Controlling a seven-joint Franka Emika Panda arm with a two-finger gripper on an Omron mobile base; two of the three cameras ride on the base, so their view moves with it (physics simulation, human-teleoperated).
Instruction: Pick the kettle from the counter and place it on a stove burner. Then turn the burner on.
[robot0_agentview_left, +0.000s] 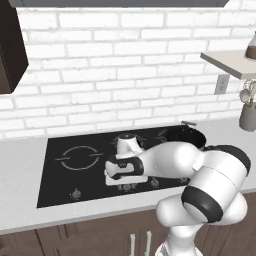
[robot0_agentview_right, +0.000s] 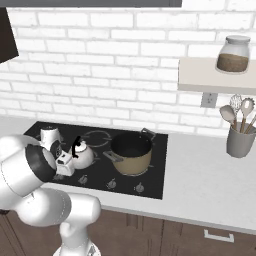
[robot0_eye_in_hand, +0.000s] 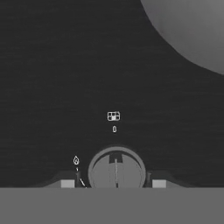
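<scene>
The two-finger gripper (robot0_eye_in_hand: 113, 183) points straight down at the front edge of the flat black glass stove (robot0_agentview_left: 57, 190), with a dark fingertip (robot0_eye_in_hand: 68, 183) on each side of a small round grey knob (robot0_eye_in_hand: 116, 170). The tips stand close beside the knob, but whether they press on it or remain slightly apart cannot be told. The knob's pointer line lies upright in the hand view, a small flame mark just to its left and a little grid symbol above it on the glass.

The small round whitish-silver kettle (robot0_agentview_right: 82, 155) with its thin black arched handle sits on the stove just behind the hand, left of the larger tan pot (robot0_agentview_right: 131, 152) with a dark inside. A grey ring burner marking (robot0_agentview_left: 79, 157) lies toward the stove's left edge. The smooth light-grey counter (robot0_agentview_right: 200, 182) surrounds the stove.
</scene>
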